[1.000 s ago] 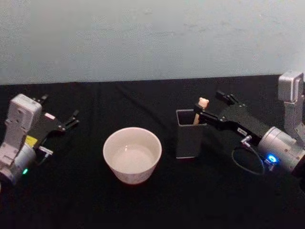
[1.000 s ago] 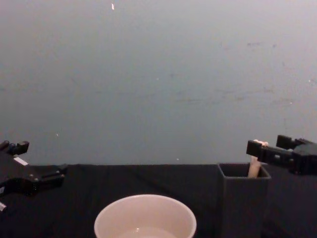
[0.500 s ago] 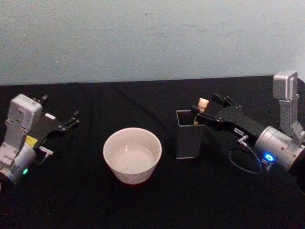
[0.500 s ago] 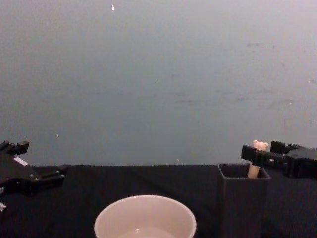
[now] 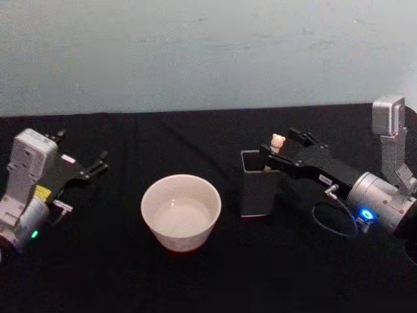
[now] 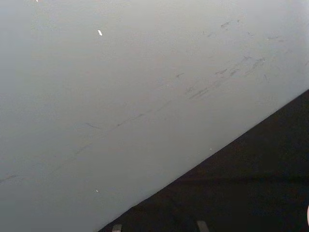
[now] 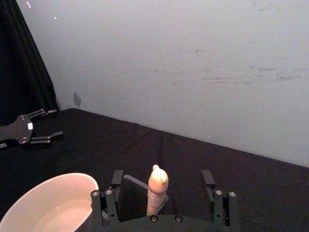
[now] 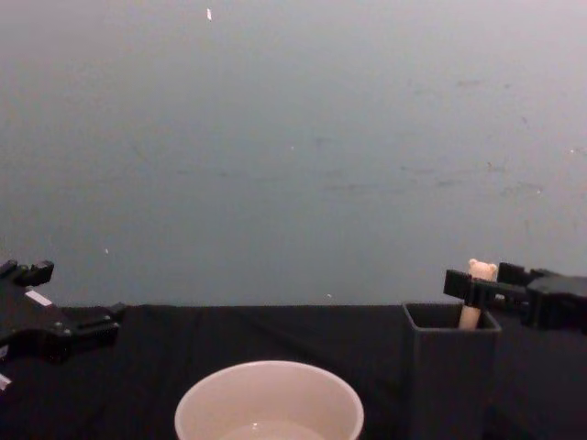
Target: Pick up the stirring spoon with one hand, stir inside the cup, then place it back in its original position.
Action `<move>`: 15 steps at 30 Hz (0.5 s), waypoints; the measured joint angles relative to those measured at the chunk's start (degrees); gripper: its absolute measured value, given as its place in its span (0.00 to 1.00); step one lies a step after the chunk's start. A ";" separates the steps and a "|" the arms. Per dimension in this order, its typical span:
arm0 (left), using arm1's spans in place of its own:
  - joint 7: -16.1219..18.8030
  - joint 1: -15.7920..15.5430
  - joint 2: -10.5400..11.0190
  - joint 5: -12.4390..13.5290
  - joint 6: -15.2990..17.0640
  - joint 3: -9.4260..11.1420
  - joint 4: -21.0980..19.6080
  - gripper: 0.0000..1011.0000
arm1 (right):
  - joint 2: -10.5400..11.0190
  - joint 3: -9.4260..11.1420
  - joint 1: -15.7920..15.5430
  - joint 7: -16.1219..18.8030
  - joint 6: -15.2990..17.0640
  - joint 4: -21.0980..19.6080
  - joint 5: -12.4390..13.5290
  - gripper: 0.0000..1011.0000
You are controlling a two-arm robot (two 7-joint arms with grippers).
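Because the spoon (image 7: 157, 186) stands upright in the dark holder (image 5: 255, 192) with just its bear-headed handle poking above the rim, we come at it from the side. Our right gripper (image 5: 279, 147) sits level with that handle, fingers spread wide, one on either side and neither touching it as far as we can tell. Nothing is grasped yet. We judge this the pre-grasp step, and the next move calls for closing squarely on the handle before lifting straight up, so its hidden end clears the holder's walls. The cup (image 5: 171, 240) waits near the holder, toward our left, on the black table (image 5: 293, 280). Our left gripper (image 5: 83, 145) rests parked at the far left, fingers apart and empty.
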 joint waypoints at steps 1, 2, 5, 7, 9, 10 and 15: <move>0.00 0.00 0.00 0.00 0.00 0.00 0.00 0.99 | 0.00 0.00 -0.01 -0.01 0.00 -0.01 0.00 0.99; 0.00 0.00 0.00 0.00 0.00 0.00 0.00 0.99 | 0.01 0.00 -0.01 -0.02 -0.01 -0.02 0.00 0.99; 0.00 0.00 0.00 0.00 0.00 0.00 0.00 0.99 | 0.02 0.00 -0.03 -0.04 -0.02 -0.04 0.00 0.99; 0.00 0.00 0.00 0.00 0.00 0.00 0.00 0.99 | 0.03 0.00 -0.04 -0.07 -0.03 -0.05 -0.01 0.99; 0.00 0.00 0.00 0.00 0.00 0.00 0.00 0.99 | 0.04 -0.01 -0.05 -0.09 -0.04 -0.07 -0.01 0.97; 0.00 0.00 0.00 0.00 0.00 0.00 0.00 0.99 | 0.05 -0.01 -0.05 -0.10 -0.05 -0.07 -0.01 0.96; 0.00 0.00 0.00 0.00 0.00 0.00 0.00 0.99 | 0.07 -0.01 -0.07 -0.12 -0.06 -0.09 -0.03 0.86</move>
